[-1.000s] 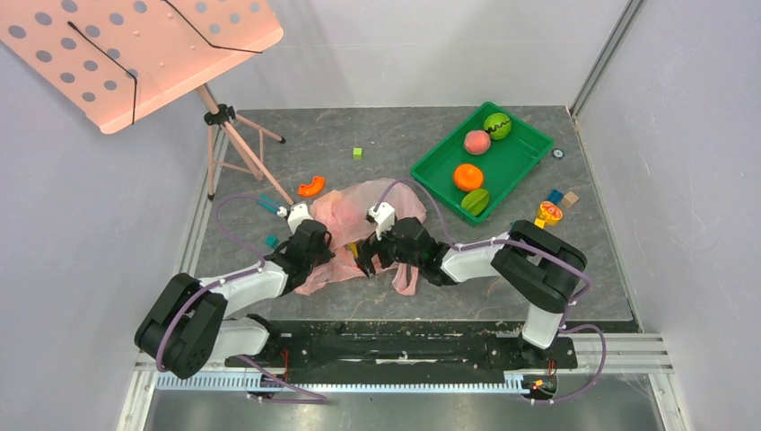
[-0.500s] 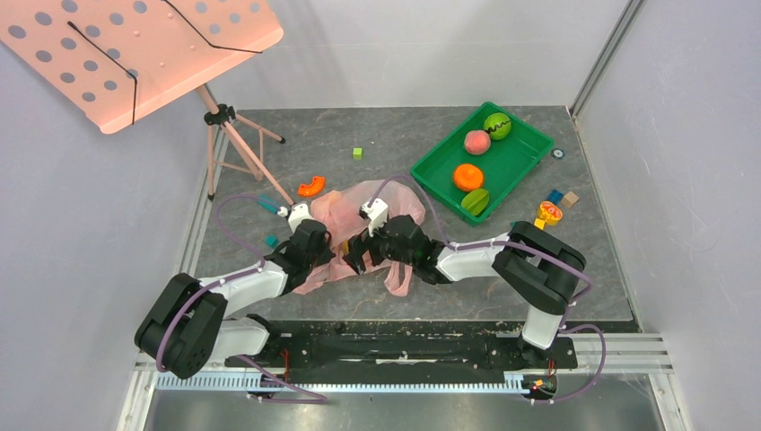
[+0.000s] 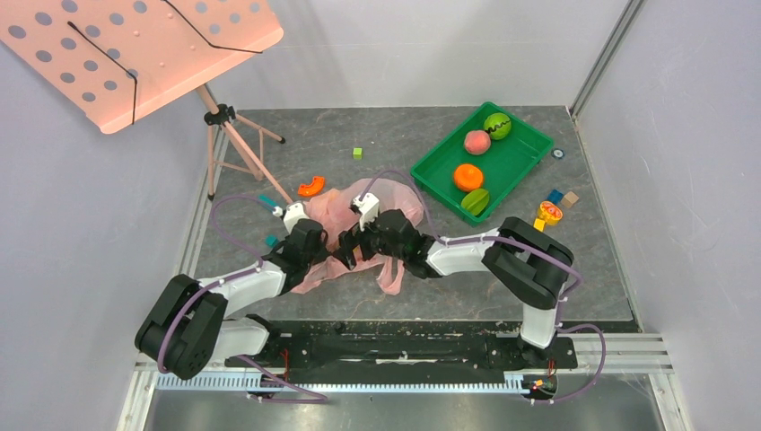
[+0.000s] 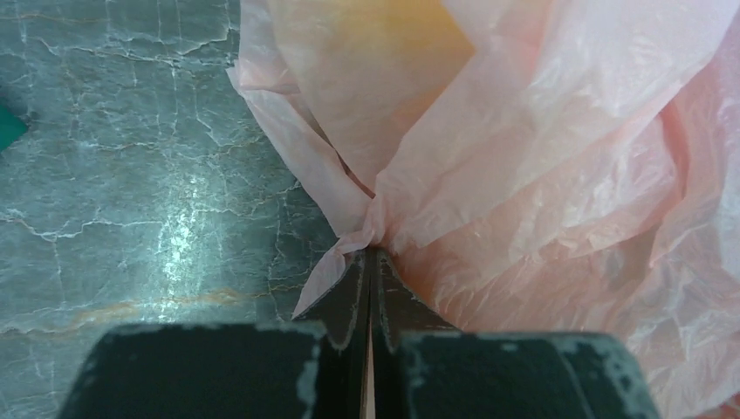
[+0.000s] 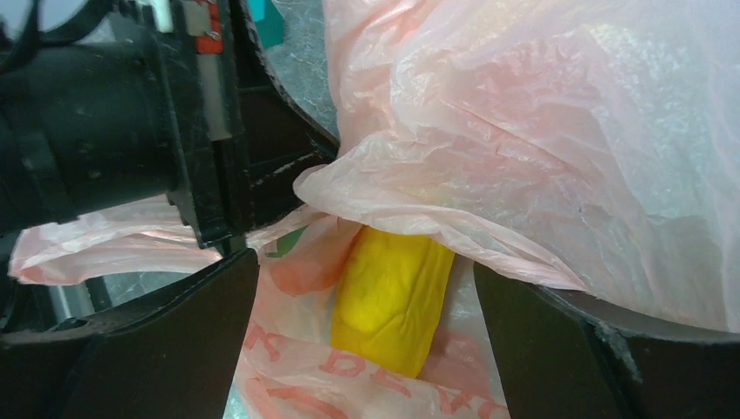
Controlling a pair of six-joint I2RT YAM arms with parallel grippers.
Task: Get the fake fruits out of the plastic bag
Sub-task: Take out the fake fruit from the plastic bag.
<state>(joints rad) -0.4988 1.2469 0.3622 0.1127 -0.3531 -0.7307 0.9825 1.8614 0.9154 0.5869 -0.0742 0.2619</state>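
Note:
The pink plastic bag point(image 3: 388, 205) lies crumpled at the middle of the table. My left gripper point(image 3: 330, 255) is shut on a pinched fold of the bag's edge point(image 4: 373, 236), low over the table. My right gripper point(image 3: 348, 244) is open right next to it, at the bag's mouth. In the right wrist view a yellow fake fruit point(image 5: 393, 297) lies between the open fingers point(image 5: 157, 349), half under a fold of the bag point(image 5: 524, 131). A yellow-orange shape point(image 4: 384, 26) shows through the plastic in the left wrist view. Other fruits in the bag are hidden.
A green tray point(image 3: 520, 144) at the back right holds a peach, a green ball, an orange and a green piece. A pink music stand point(image 3: 135, 54) stands at the back left on a tripod. Small blocks point(image 3: 556, 205) lie right of the tray. An orange curved piece point(image 3: 311, 186) lies left of the bag.
My right gripper has moved a little left along the bag, closer to the left gripper, and the bag's loose front part has shifted slightly left. The left gripper has kept its hold.

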